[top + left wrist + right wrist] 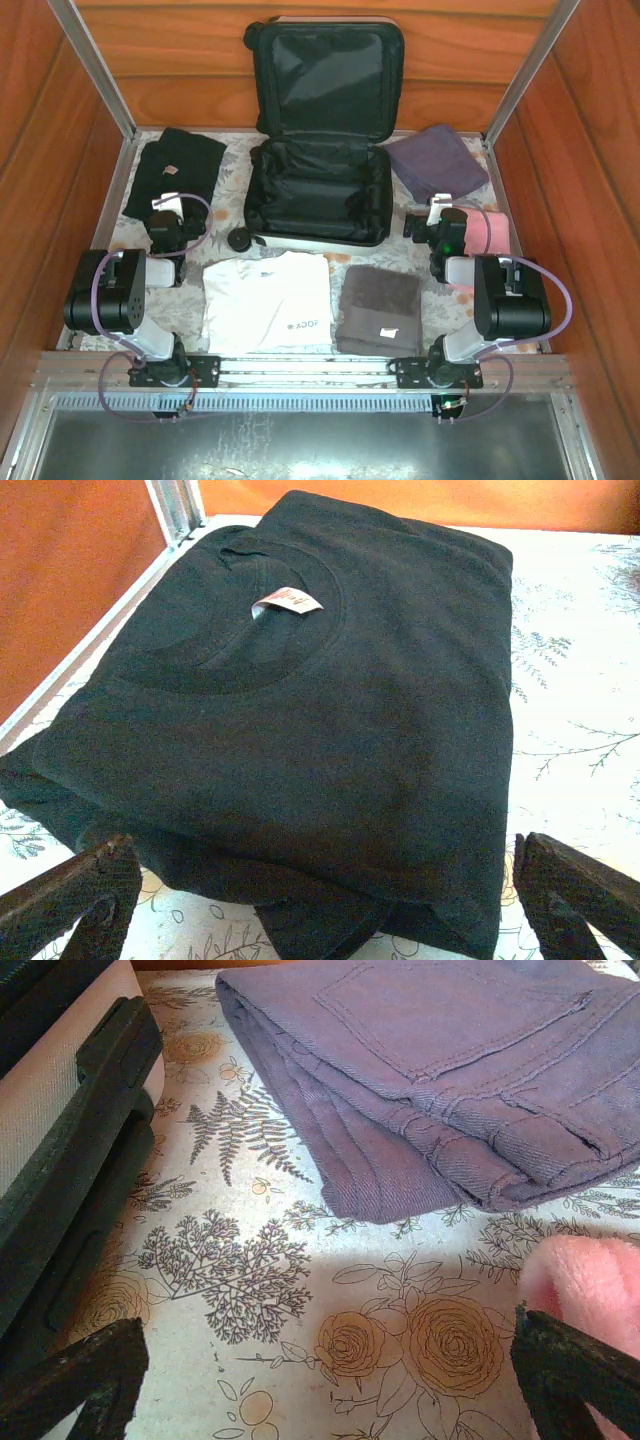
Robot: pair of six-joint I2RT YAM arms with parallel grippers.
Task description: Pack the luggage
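The luggage (pixel 320 190) lies open at back centre, its lid against the rear wall and its long axis running away from the arms. Wooden walls (pixel 40 150) hem both sides. The left gripper (pixel 320 900), jaws apart, faces a black shirt (pixel 300 730). The right gripper (pixel 320 1380), likewise spread, hangs over bare tablecloth (pixel 300 1260) between the luggage and purple jeans (pixel 450 1080). Overhead, a white shirt (pixel 268 300) lies near.

luggage (pixel 322 195) open, lid raised | white shirt (pixel 268 300) beside brown cloth (pixel 378 310), near edge
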